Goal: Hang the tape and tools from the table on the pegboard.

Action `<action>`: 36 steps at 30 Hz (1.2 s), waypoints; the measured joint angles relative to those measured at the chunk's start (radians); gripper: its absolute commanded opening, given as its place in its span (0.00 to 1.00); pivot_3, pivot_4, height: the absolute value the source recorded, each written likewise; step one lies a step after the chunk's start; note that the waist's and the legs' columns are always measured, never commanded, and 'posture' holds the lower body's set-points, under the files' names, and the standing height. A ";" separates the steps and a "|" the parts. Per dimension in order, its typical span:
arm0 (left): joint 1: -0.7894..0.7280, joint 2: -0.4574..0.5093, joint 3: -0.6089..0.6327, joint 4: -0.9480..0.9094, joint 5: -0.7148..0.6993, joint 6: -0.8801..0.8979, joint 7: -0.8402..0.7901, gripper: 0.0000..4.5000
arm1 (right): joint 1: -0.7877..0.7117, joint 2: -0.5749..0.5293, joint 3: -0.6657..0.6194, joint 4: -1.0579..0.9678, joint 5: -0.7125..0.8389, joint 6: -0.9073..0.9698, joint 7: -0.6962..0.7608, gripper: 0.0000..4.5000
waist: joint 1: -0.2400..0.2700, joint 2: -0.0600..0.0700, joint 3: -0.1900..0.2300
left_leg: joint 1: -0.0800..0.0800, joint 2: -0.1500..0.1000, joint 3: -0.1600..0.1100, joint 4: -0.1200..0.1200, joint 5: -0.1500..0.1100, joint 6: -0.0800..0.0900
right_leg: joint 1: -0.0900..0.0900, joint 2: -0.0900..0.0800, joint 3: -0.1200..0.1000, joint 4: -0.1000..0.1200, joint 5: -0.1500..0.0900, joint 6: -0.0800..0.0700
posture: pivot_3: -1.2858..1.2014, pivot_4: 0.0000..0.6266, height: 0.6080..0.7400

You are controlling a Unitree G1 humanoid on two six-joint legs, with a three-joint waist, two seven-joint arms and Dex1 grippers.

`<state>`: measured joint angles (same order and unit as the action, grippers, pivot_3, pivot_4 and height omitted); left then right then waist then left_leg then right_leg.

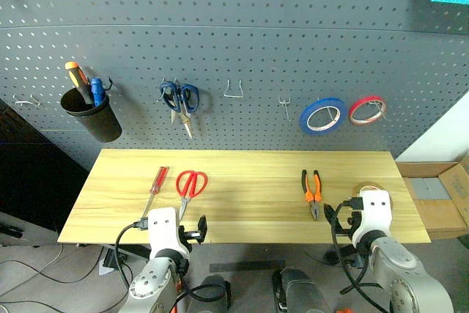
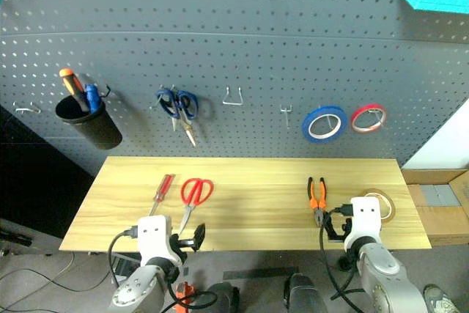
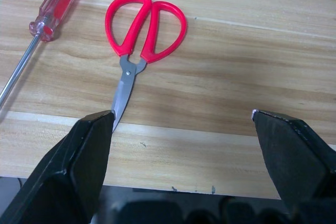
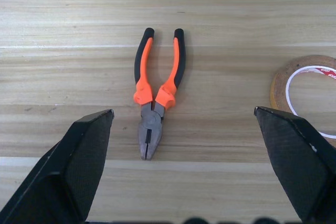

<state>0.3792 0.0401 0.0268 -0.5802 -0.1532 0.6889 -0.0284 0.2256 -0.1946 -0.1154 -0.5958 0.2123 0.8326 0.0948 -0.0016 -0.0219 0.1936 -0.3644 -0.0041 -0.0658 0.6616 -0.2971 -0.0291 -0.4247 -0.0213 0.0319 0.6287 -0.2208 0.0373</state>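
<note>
Nothing is hung yet: the red-handled scissors [image 3: 137, 51] lie on the table [image 1: 249, 203] just ahead of the left gripper [image 3: 184, 124], blades pointing back toward its fingers and handles toward the pegboard [image 1: 242, 42]. The orange-and-black pliers [image 4: 156, 90] lie likewise ahead of the right gripper [image 4: 184, 124], with the yellow-tan tape ring [image 4: 307, 95] beside them. Both grippers are spread wide and hold nothing, and each arm is nearest its own tool.

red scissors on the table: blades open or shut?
Shut. The red-handled scissors lie flat on the table, handle loops touching and blades together in one point.
</note>
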 measured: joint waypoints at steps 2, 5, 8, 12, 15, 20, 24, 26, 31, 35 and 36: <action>0.000 0.001 0.000 0.000 0.003 0.000 0.003 1.00 | 0.000 0.000 0.000 -0.008 0.000 0.008 -0.005 1.00 | 0.000 0.000 0.000 | 0.000 0.000 0.000 0.000 0.000 0.000 | 0.000 0.000 0.000 0.000 0.000 0.000 | 0.54 0.27 1.00; 0.000 -0.001 0.000 0.000 0.003 -0.005 0.012 1.00 | -0.001 0.000 0.000 -0.011 0.001 0.011 -0.007 1.00 | 0.000 0.000 0.000 | 0.000 0.000 0.000 0.000 0.000 0.000 | 0.000 0.000 0.000 0.000 0.000 0.000 | 0.54 0.27 1.00; 0.001 0.000 0.000 0.000 0.003 -0.005 0.016 1.00 | 0.000 0.000 -0.001 -0.011 0.004 0.010 -0.005 1.00 | 0.000 0.000 0.000 | 0.000 0.000 0.000 0.000 0.000 0.000 | 0.000 0.000 0.000 0.000 0.000 0.000 | 0.54 0.27 1.00; 0.002 0.000 0.000 0.000 0.003 -0.005 0.016 1.00 | 0.013 -0.003 -0.003 0.000 0.005 -0.019 0.011 1.00 | 0.000 0.000 0.000 | 0.000 0.000 0.002 0.000 0.000 0.000 | 0.000 0.000 0.000 0.000 0.000 0.000 | 0.54 0.26 1.00; 0.003 0.001 0.000 0.000 0.003 -0.006 0.016 1.00 | 0.033 -0.004 -0.004 0.039 0.004 -0.056 0.024 1.00 | 0.000 0.000 0.000 | 0.000 0.000 0.003 0.000 0.000 0.000 | 0.000 0.000 0.000 0.000 0.000 0.000 | 0.54 0.26 1.00; 0.008 0.003 0.000 0.000 0.003 -0.016 0.016 1.00 | 0.040 -0.004 -0.004 0.075 -0.003 -0.106 0.034 1.00 | 0.000 0.000 0.000 | 0.000 0.000 0.003 0.000 0.000 0.000 | 0.000 0.000 0.000 0.000 0.000 0.000 | 0.54 0.25 1.00; 0.019 0.001 0.006 -0.006 0.036 -0.042 0.047 1.00 | 0.044 -0.002 -0.004 0.079 -0.004 -0.129 0.033 1.00 | 0.000 0.000 0.000 | 0.000 0.000 0.003 0.000 0.000 0.000 | 0.000 0.000 0.000 0.000 0.000 0.000 | 0.54 0.25 1.00; 0.026 -0.001 0.019 -0.011 0.046 -0.046 0.064 1.00 | 0.045 0.000 -0.004 0.079 -0.005 -0.134 0.032 1.00 | 0.000 0.000 -0.001 | 0.000 0.000 0.003 0.000 0.000 0.000 | 0.000 0.000 0.001 0.000 0.000 0.000 | 0.54 0.25 1.00; 0.031 0.000 0.030 -0.011 0.050 -0.047 0.062 1.00 | 0.037 -0.004 -0.007 0.082 -0.002 -0.149 0.036 1.00 | 0.000 0.000 -0.001 | 0.000 0.000 0.003 0.001 0.000 0.000 | 0.000 0.000 0.000 0.000 0.000 0.000 | 0.54 0.26 1.00; 0.023 0.005 0.043 -0.011 0.044 -0.047 0.055 1.00 | 0.032 -0.019 -0.030 0.099 0.002 -0.150 0.046 1.00 | 0.000 0.000 -0.001 | 0.000 0.000 0.004 0.001 0.000 0.000 | 0.001 0.000 0.000 0.000 0.000 0.000 | 0.54 0.26 1.00; 0.019 0.005 0.048 -0.011 0.044 -0.047 0.054 1.00 | 0.032 -0.019 -0.031 0.099 0.003 -0.150 0.047 1.00 | 0.000 0.000 -0.001 | 0.000 0.000 0.004 0.001 0.000 0.000 | 0.000 0.000 0.000 0.000 0.000 0.000 | 0.54 0.26 1.00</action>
<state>0.3980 0.0454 0.0751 -0.5912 -0.1092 0.6421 0.0261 0.2576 -0.2138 -0.1468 -0.4969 0.2156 0.6823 0.1419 -0.0018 -0.0222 0.1929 -0.3642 -0.0043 -0.0614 0.6622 -0.2971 -0.0291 -0.4242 -0.0211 0.0320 0.6288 -0.2205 0.0377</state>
